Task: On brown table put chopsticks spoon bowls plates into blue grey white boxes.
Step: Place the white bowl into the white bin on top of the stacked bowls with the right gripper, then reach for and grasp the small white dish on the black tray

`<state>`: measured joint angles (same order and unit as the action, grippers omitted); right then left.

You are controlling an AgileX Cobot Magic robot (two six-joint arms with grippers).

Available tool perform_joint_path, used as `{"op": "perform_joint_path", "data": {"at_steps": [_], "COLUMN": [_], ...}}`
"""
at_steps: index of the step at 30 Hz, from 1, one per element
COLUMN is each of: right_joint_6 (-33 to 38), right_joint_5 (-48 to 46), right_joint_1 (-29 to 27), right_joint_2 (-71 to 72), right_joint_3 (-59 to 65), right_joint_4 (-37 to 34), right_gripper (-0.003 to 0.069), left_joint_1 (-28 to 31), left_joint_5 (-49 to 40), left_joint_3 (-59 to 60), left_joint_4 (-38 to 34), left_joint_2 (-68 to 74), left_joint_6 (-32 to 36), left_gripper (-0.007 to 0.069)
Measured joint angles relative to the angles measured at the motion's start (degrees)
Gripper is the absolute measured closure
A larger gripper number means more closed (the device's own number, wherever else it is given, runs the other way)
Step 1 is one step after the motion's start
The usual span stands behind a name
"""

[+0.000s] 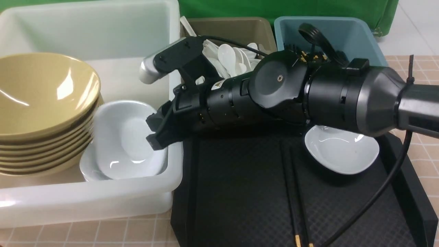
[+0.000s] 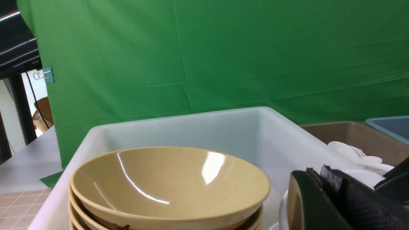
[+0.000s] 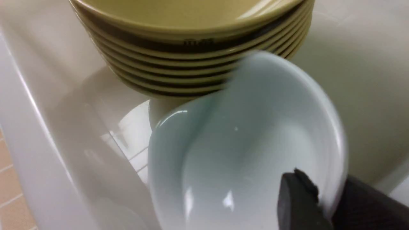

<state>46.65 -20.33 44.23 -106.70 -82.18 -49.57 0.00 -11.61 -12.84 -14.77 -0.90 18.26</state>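
1. Plate: tilted inside the white box, against the stacked bowls. It lies just left of the right fingers, its rim towards them.
2. Right fingers: partly parted, straddling the plate's near rim. Whether they grip it cannot be told.
3. Nearer arm: right.

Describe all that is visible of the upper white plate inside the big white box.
The upper white plate is a glossy, shallow, rounded-square dish, ceramic-looking and empty. It sits tilted on another white plate in the white box, its left edge against the stack of yellow bowls. The right end effector straddles its right rim; whether it grips is unclear.
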Motion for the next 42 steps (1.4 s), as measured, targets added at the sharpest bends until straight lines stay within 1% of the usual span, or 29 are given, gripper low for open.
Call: {"op": "perform_joint_path", "data": {"at_steps": [1, 2, 3, 4, 5, 6, 7, 9, 10, 11, 12, 13, 15, 19, 21, 24, 27, 29, 32, 34, 38, 40, 41, 42], "right_joint_6": [0.06, 0.08, 0.08, -0.05, -0.84, -2.34, -5.96, -12.56, -18.13, -18.13, -22.69, -24.75, -26.96, -30.17, -31.39, -31.78, -31.78, -31.39, -25.94, -23.74, -23.48, -24.32, -24.37, -24.56], "right_joint_5": [-0.43, -3.27, -4.17, -7.08, -11.53, -14.97, -20.38, -27.35, -31.79, -32.43, -36.22, -36.96, -35.28, -24.55, -20.90, -19.10, -18.67, -18.40, -19.71, -22.22, -24.85, -24.82, -24.75, -24.37], "right_joint_1": [-0.10, -0.78, -1.11, -1.88, -3.12, -3.91, -6.05, -8.61, -12.02, -12.02, -15.37, -18.37, -22.77, -29.89, -31.82, -31.78, -30.24, -28.57, -26.38, -26.15, -27.62, -31.22, -31.22, -33.43], "right_joint_2": [0.21, 1.39, 2.05, 3.37, 4.88, 6.21, 8.48, 10.35, 11.64, 11.64, 12.08, 12.14, 11.86, 10.15, 8.76, 7.08, 6.09, 5.57, 5.31, 5.31, 7.05, 8.89, 8.89, 9.09], "right_joint_3": [0.00, 0.00, 0.00, 0.00, -0.11, -0.22, -0.38, -0.36, 0.33, 0.33, 2.22, 4.38, 7.88, 15.72, 18.23, 19.83, 20.12, 20.12, 19.72, 18.68, 16.95, 16.41, 16.40, 16.25], "right_joint_4": [0.56, 3.35, 4.99, 8.51, 13.73, 16.63, 24.13, 32.55, 38.87, 38.87, 44.07, 46.32, 47.93, 48.92, 48.81, 47.18, 45.23, 42.34, 33.35, 30.78, 31.20, 33.04, 33.18, 34.06], "right_gripper": [0.0427, 0.0356, 0.0335, 0.0304, 0.0281, 0.0270, 0.0261, 0.0264, 0.0279, 0.0279, 0.0307, 0.0335, 0.0384, 0.0506, 0.0567, 0.0620, 0.0623, 0.0623, 0.0623, 0.0623, 0.0600, 0.0541, 0.0535, 0.0488], "left_joint_1": [0.00, 0.00, 0.00, 0.00, 0.00, 0.00, 0.00, 0.00, 0.00, 0.00, 0.00, 0.00, 0.00, 0.00, 0.00, 0.00, 0.00, 0.00, 0.00, 0.00, 0.00, 0.00, 0.00, 0.00], "left_joint_5": [0.00, 0.00, 0.00, -0.06, -0.06, -0.06, -0.06, -0.06, -0.06, -0.06, -0.06, -0.06, -0.06, -0.06, -0.01, -0.01, 0.15, 0.42, 0.62, 0.67, 0.73, 0.79, 0.79, 0.79], "left_joint_3": [0.00, 0.00, 0.00, 0.00, 0.00, 0.00, 0.00, 0.00, 0.00, 0.00, 0.00, 0.00, 0.00, 0.00, 0.00, 0.00, 0.15, 0.40, 0.58, 0.58, 0.58, 0.58, 0.58, 0.58], "left_joint_4": [0.00, 0.00, 0.00, 0.00, 0.00, 0.00, 0.00, 0.00, 0.00, 0.00, 0.00, 0.00, 0.00, 0.00, 0.00, 0.00, 0.00, 0.00, 0.00, 0.00, 0.00, 0.00, 0.00, 0.00], "left_joint_2": [0.00, 0.00, 0.00, 0.00, 0.00, 0.00, 0.00, 0.00, 0.00, 0.00, 0.00, 0.00, 0.00, 0.00, 0.00, 0.00, 0.00, 0.00, 0.00, 0.00, 0.00, 0.00, 0.00, 0.00], "left_joint_6": [0.00, 0.00, 0.00, 0.00, 0.00, 0.00, 0.00, 0.00, 0.00, 0.00, 0.00, 0.00, 0.00, 0.00, 0.00, 0.11, 0.11, 0.16, 0.16, 0.16, 0.16, 0.16, 0.16, 0.16], "left_gripper": [0.0620, 0.0620, 0.0620, 0.0620, 0.0620, 0.0620, 0.0620, 0.0620, 0.0620, 0.0620, 0.0620, 0.0620, 0.0620, 0.0620, 0.0620, 0.0620, 0.0620, 0.0620, 0.0620, 0.0620, 0.0620, 0.0620, 0.0620, 0.0620]}}
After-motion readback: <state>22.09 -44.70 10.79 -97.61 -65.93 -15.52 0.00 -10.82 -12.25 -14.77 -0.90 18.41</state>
